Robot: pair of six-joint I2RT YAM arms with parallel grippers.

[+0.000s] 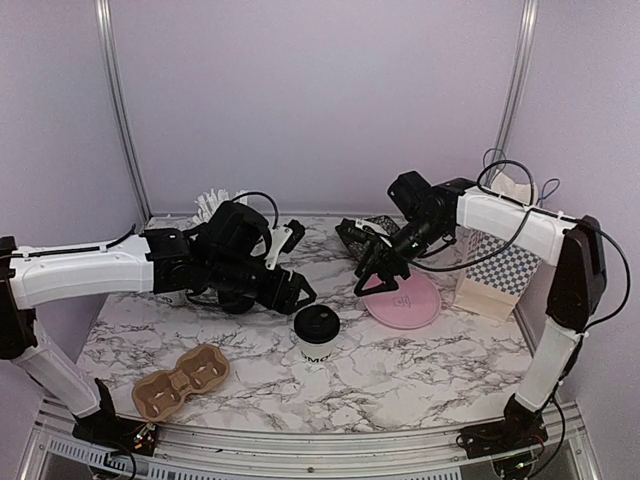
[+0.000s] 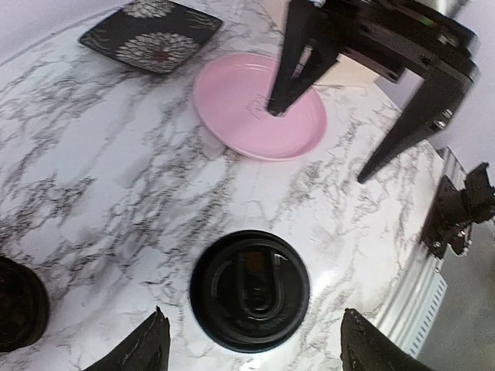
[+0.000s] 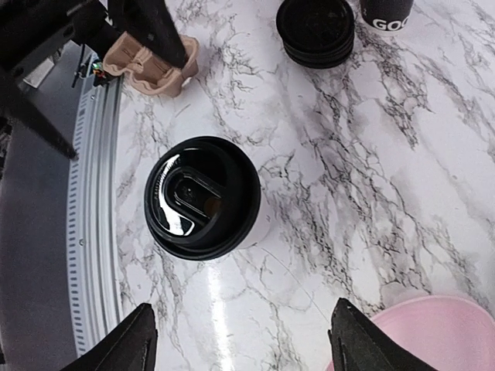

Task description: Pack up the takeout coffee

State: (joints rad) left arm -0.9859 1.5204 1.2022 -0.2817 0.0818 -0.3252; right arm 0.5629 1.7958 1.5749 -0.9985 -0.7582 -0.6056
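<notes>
One takeout coffee cup (image 1: 317,338), white with black lettering and a black lid, stands upright near the middle of the marble table (image 1: 420,370). My left gripper (image 1: 298,291) hovers just up and left of it, open and empty. In the left wrist view the lid (image 2: 249,290) lies just ahead of the spread gripper (image 2: 255,352). My right gripper (image 1: 375,282) hangs open by the left edge of the pink plate (image 1: 405,300), apart from the cup. The right wrist view shows the cup (image 3: 203,197) ahead of its open gripper (image 3: 244,348).
A brown cardboard cup carrier (image 1: 180,381) lies at the front left. A paper bag (image 1: 495,262) with a checked panel stands at the back right. A black patterned square plate (image 2: 151,27) lies behind the pink plate. A stack of black lids (image 3: 315,31) and a black cup (image 3: 387,11) sit beyond.
</notes>
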